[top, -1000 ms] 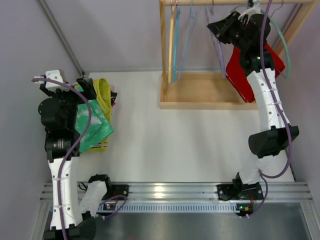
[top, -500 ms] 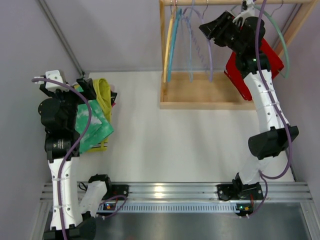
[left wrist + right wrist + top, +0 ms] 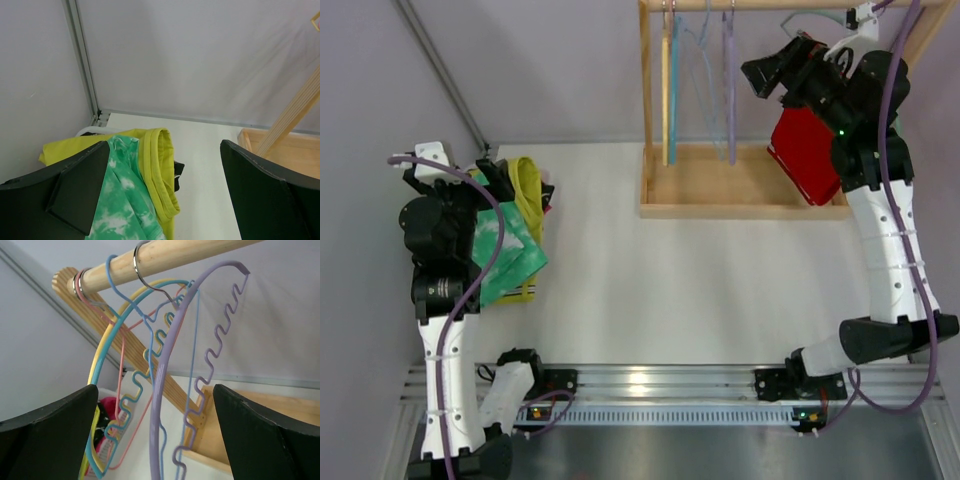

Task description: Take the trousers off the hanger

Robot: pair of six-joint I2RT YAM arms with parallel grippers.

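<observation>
Red trousers (image 3: 805, 150) hang at the right end of the wooden rack (image 3: 720, 198), partly behind my right arm; their hanger is mostly hidden. My right gripper (image 3: 775, 72) (image 3: 155, 435) is open and holds nothing. It faces the empty hangers on the rod (image 3: 190, 255): a purple hanger (image 3: 165, 390), a blue hanger (image 3: 150, 355) and a yellow hanger (image 3: 97, 365). At the far left lie green mottled trousers (image 3: 505, 250) (image 3: 120, 200) on top of mustard-yellow trousers (image 3: 527, 190) (image 3: 160, 165). My left gripper (image 3: 495, 180) (image 3: 165, 187) hovers open high above that pile.
A black item (image 3: 177, 170) lies beside the yellow trousers. The rim of a white basket (image 3: 85, 131) shows behind them, with pink cloth (image 3: 107, 407) in it. A metal post (image 3: 440, 70) runs up the left wall. The rack's upright (image 3: 646, 100) stands mid-table.
My right gripper has opened and drawn back to the right, away from the hangers. The empty hangers have swung back and now hang straight. The left arm has not moved.
</observation>
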